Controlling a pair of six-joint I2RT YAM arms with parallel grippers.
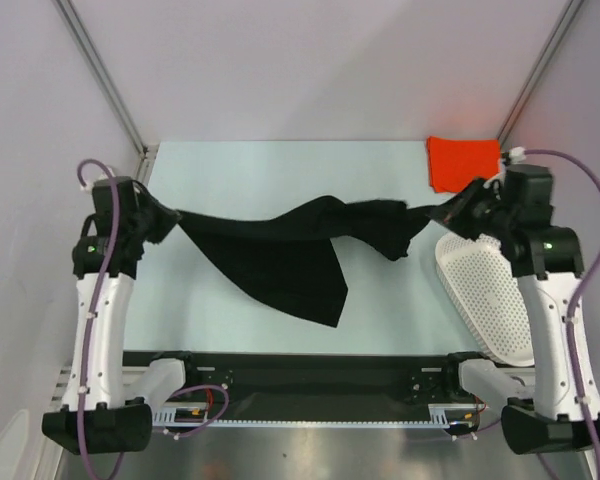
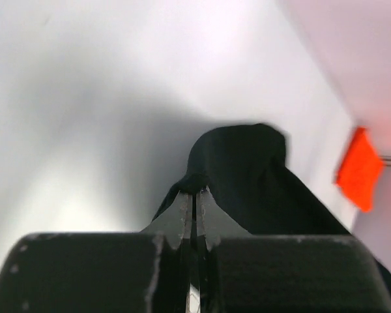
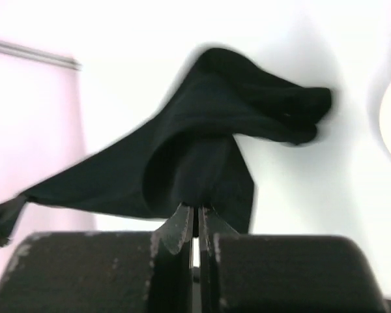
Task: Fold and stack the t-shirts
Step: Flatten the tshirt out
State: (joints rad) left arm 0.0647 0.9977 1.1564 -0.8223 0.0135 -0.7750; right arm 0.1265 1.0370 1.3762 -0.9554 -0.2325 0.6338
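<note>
Black t-shirt (image 1: 280, 260) stretched left-right between arms
Left gripper (image 1: 166, 222) and right gripper (image 1: 448, 213) each pinch one end (middle sags, twisted).

A pale, blue-white counter (image 1: 280, 165) fills the middle of the overhead view, smooth and matte. Plain walls close it in on three sides: a back wall (image 1: 310, 60) of light lilac-grey, and a left wall (image 1: 30, 120) and a right wall (image 1: 595, 100) of the same tint. Slanting metal bars run along the corners, a left strut (image 1: 102, 78) and a right strut (image 1: 540, 70). Along the counter's near edge lies a black strip (image 1: 310, 375), and below it a band of brushed grey metal (image 1: 310, 450). The light is soft and even, casting faint shadows; in the wrist views the walls wash out almost to white.
</note>
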